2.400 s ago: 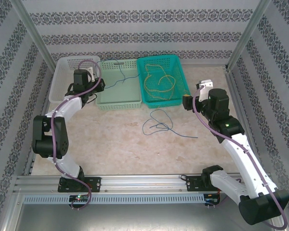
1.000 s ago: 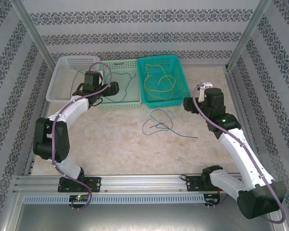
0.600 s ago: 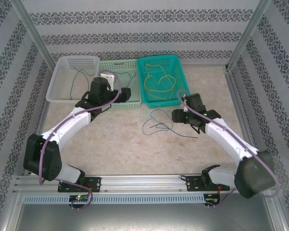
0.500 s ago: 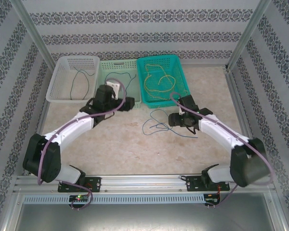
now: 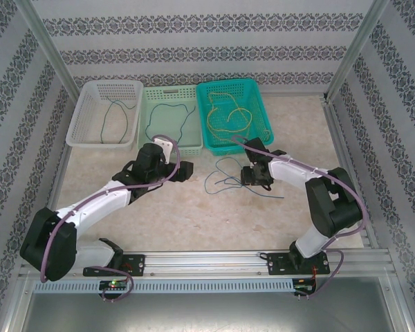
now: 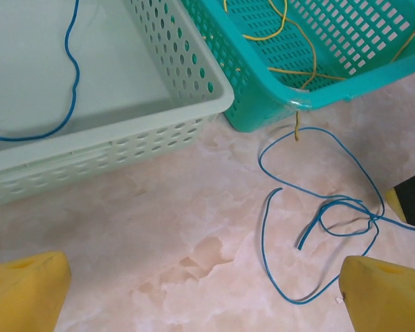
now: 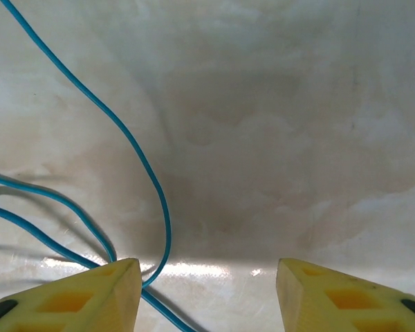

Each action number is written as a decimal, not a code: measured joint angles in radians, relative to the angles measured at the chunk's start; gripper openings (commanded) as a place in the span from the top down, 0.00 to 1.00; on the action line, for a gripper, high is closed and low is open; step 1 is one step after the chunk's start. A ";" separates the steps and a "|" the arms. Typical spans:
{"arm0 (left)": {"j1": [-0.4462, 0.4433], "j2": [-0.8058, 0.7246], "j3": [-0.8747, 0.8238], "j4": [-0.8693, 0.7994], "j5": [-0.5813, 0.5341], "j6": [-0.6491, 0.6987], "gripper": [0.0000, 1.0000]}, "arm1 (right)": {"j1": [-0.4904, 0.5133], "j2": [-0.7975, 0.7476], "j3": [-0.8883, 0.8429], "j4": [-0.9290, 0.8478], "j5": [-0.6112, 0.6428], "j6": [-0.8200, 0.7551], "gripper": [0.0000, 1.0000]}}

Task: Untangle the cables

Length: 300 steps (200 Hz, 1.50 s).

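Viewing from the top: green cable [image 5: 104, 123], sorted blue cable [image 5: 148, 124] and yellow cable [image 5: 209, 119] lie in separate baskets [image 5: 169, 88], upper centre. One looped blue cable [image 5: 227, 181] on the table [image 5: 159, 207], frame centre, is left to sort.

Left wrist: left gripper [image 6: 207, 290] spread wide; loop at right.

Right wrist: right gripper [image 7: 207, 290] fingers apart, strand beside lower-left finger, nothing pinched.
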 measured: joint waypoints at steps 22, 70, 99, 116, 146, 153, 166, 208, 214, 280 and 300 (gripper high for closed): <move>-0.004 0.007 0.000 0.002 0.000 0.000 0.01 | 0.015 0.018 0.000 0.001 0.014 0.020 0.48; -0.011 0.022 0.000 0.002 0.000 0.000 0.00 | 0.029 -0.074 -0.066 -0.003 0.051 0.049 0.39; -0.018 0.057 0.003 0.003 0.008 0.000 0.00 | 0.029 -0.099 -0.090 -0.010 0.050 0.058 0.39; -0.022 0.078 0.011 0.003 0.013 0.000 0.00 | 0.029 -0.084 -0.093 -0.005 0.042 0.071 0.40; -0.038 0.085 0.016 0.004 0.020 0.002 0.00 | 0.029 -0.081 -0.106 0.002 0.031 0.095 0.45; -0.042 0.085 0.016 0.003 0.019 0.003 0.00 | 0.029 -0.082 -0.112 0.003 0.030 0.099 0.46; -0.043 0.085 0.016 0.005 0.020 0.003 0.00 | 0.029 -0.087 -0.127 0.002 0.028 0.106 0.48; -0.063 0.125 0.032 0.006 0.019 0.011 0.00 | 0.050 -0.089 -0.137 0.002 0.019 0.121 0.57; -0.069 0.138 0.042 -0.002 0.019 0.012 0.01 | 0.057 -0.086 -0.135 0.001 0.016 0.121 0.59; -0.148 0.381 0.186 -0.082 0.017 0.017 0.15 | 0.080 -0.108 -0.166 0.035 0.008 0.150 0.74; -0.154 0.454 0.219 -0.102 0.019 0.006 0.18 | 0.090 -0.136 -0.193 0.036 0.009 0.162 0.74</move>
